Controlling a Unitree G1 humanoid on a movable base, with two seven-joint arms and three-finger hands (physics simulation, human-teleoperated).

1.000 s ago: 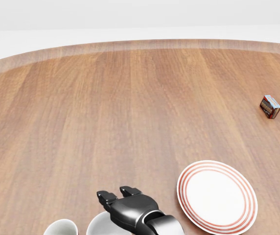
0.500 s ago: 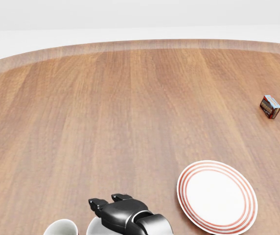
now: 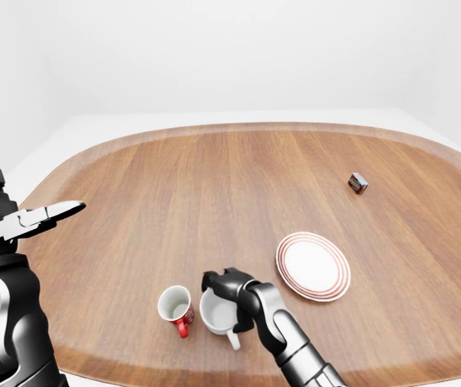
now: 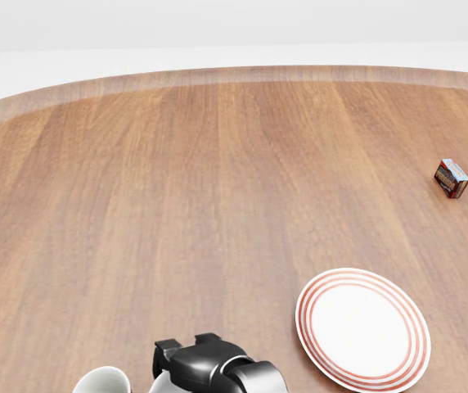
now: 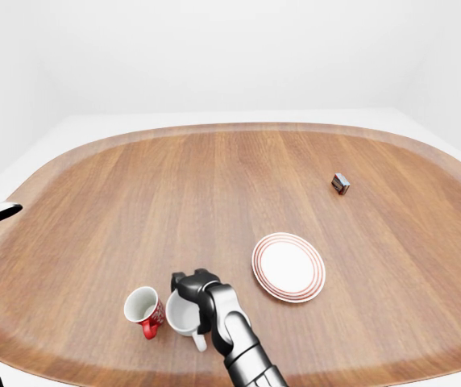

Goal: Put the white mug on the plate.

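Red mug (image 3: pixel 176 310) just beside white mug (image 3: pixel 217 314), right hand (image 3: pixel 232 289) perhaps gripping

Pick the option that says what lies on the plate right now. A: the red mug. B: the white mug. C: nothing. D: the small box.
C: the plate is bare, the white mug and the red mug stand on the table to its left, the white one under the right hand, and the small box lies far above it.
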